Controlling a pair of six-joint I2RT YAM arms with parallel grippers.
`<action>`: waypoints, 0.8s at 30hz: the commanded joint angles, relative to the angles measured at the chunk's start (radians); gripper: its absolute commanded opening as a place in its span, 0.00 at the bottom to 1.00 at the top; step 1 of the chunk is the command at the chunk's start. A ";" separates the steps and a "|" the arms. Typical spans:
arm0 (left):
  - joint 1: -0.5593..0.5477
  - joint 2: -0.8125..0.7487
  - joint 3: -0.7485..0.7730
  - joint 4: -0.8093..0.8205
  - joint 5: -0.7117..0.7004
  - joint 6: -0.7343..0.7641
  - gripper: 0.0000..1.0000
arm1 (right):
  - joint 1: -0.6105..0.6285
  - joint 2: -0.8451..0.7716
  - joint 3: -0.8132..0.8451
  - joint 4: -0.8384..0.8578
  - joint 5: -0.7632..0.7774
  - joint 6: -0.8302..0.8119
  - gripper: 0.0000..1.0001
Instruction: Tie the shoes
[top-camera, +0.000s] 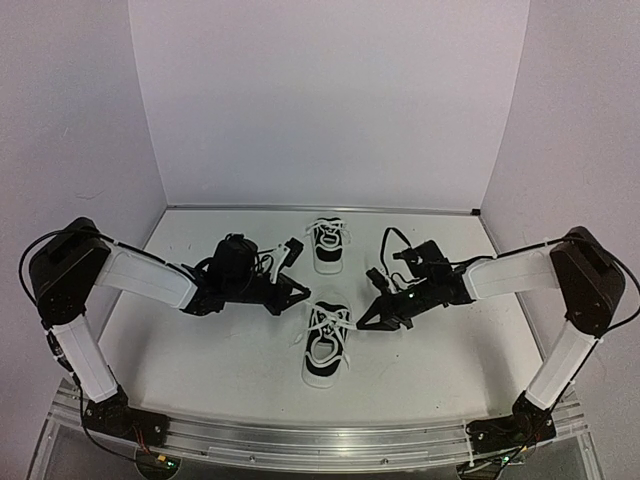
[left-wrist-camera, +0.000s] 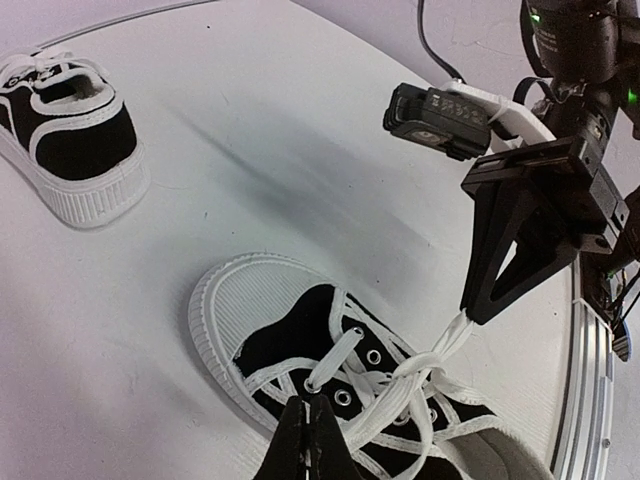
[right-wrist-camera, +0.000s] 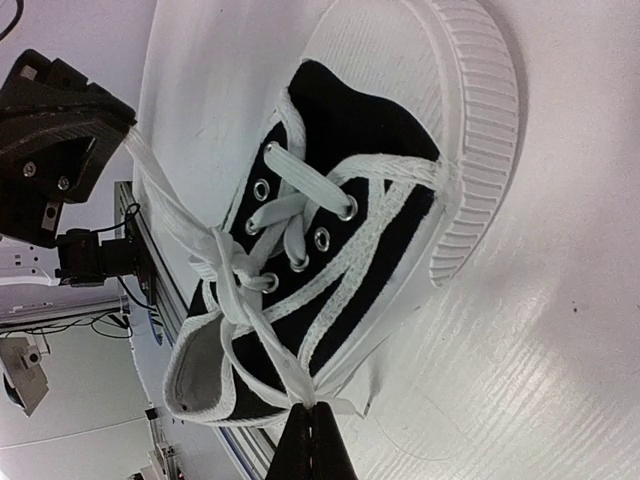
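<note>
Two black sneakers with white soles sit mid-table: the near shoe (top-camera: 327, 345) (left-wrist-camera: 300, 340) (right-wrist-camera: 370, 170) and the far shoe (top-camera: 328, 243) (left-wrist-camera: 70, 130). The near shoe's white laces cross in a loose knot (left-wrist-camera: 425, 365) (right-wrist-camera: 215, 250) above the tongue. My left gripper (top-camera: 302, 297) (left-wrist-camera: 308, 405) is at that shoe's left side, shut on one lace strand. At the shoe's right side my right gripper (top-camera: 362, 322) (right-wrist-camera: 312, 408) is shut on the other lace strand (right-wrist-camera: 275, 340). Both strands run taut from the knot to the fingers. The far shoe looks laced and lies apart from both grippers.
White walls close in the table (top-camera: 200, 370) at the back and both sides. A metal rail (top-camera: 320, 440) runs along the near edge by the arm bases. The two arms reach inward from left and right, meeting around the near shoe.
</note>
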 joint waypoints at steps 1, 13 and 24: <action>0.017 -0.057 -0.031 0.041 -0.046 -0.014 0.00 | -0.015 -0.051 -0.024 -0.031 0.037 -0.024 0.00; 0.053 -0.084 -0.102 0.041 -0.097 -0.024 0.00 | -0.036 -0.052 -0.076 -0.035 0.063 -0.028 0.00; 0.063 -0.083 -0.115 0.034 -0.104 -0.020 0.00 | -0.043 -0.049 -0.102 -0.041 0.080 -0.033 0.00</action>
